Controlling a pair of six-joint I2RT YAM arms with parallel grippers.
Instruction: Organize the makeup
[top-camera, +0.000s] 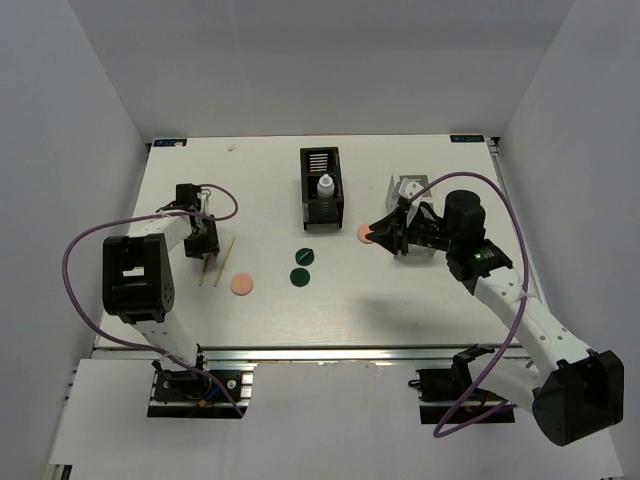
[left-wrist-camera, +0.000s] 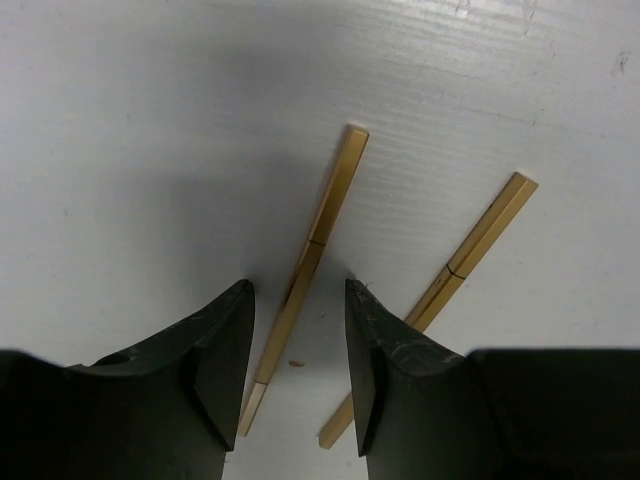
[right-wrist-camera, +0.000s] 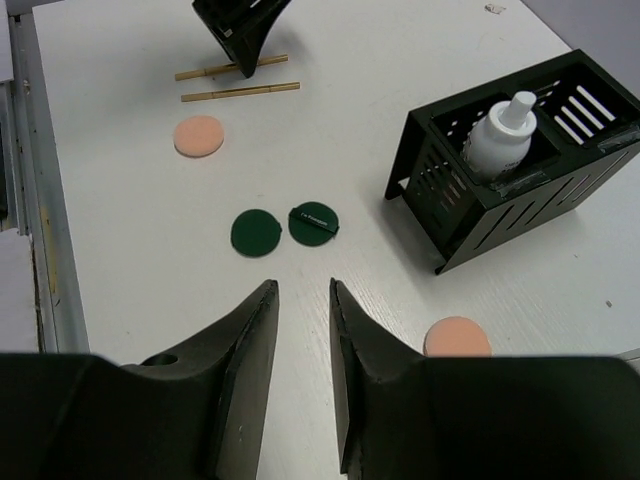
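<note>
Plainly the left arm is the one placed for the next pick. The left gripper (left-wrist-camera: 298, 292) sits low over the white table (top-camera: 400, 300) with its black fingers (left-wrist-camera: 215, 370) apart, straddling a thin tan stick (left-wrist-camera: 312, 250) that lies flat and is not yet pinched. The stick's long axis runs straight out ahead of the hand, along the gap, so the jaws would close across its narrow width, which looks to me like the right line-up. Whether the fingertips touch the tabletop I cannot tell. A second tan stick (left-wrist-camera: 455, 270) lies just beside the right-hand finger, nearly parallel and apart from the first; I judge it close enough to be nudged when the jaws close. From above, a peach round puff (top-camera: 242, 285) lies near the sticks, and two dark green discs (top-camera: 302, 267) sit side by side nearer the table's middle. Beyond them stands the black slotted organizer box (top-camera: 320, 188), with a small white bottle (top-camera: 325, 186) upright inside. These flat pieces lie between the stick and the box, though nothing tall stands in the way. The right gripper (right-wrist-camera: 300, 290) hovers with its jaws slightly apart and nothing in them. Another peach puff (right-wrist-camera: 457, 337) is just beside it, and a clear plastic box (top-camera: 405, 186) stands behind that arm.
</note>
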